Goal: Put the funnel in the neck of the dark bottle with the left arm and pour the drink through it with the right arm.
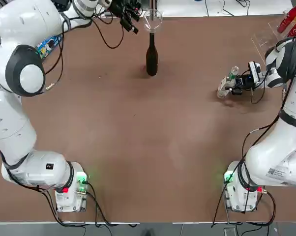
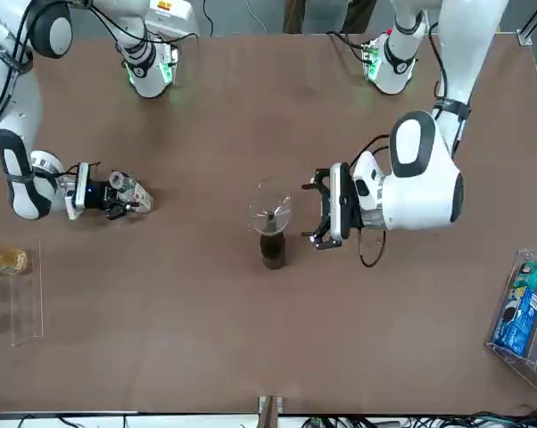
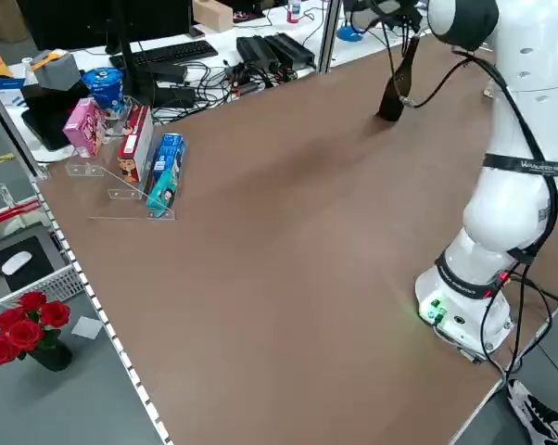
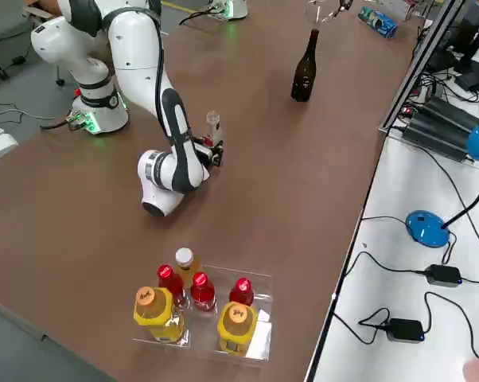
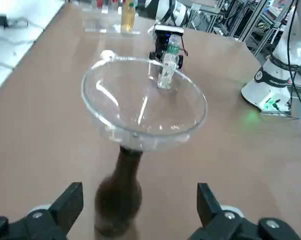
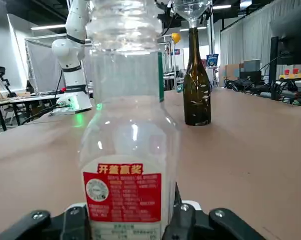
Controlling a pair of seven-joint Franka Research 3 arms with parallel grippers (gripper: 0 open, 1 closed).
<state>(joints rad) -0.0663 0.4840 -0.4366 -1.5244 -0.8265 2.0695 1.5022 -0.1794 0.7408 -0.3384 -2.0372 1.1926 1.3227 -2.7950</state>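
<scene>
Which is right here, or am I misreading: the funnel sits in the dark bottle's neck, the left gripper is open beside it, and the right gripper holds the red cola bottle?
The held bottle is wrong: the right gripper holds the clear plastic bottle, as the right wrist view shows. The rest stands.

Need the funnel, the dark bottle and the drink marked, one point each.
Funnel [image 5: 155, 122]: left wrist view, near wall of the clear cone.
Dark bottle [image 4: 304, 76]: right side view, body below the neck.
Drink [image 6: 123, 192]: right wrist view, red label on the clear bottle.

Left hand [image 5: 140, 207] open, right hand [image 6: 133, 222] closed
</scene>
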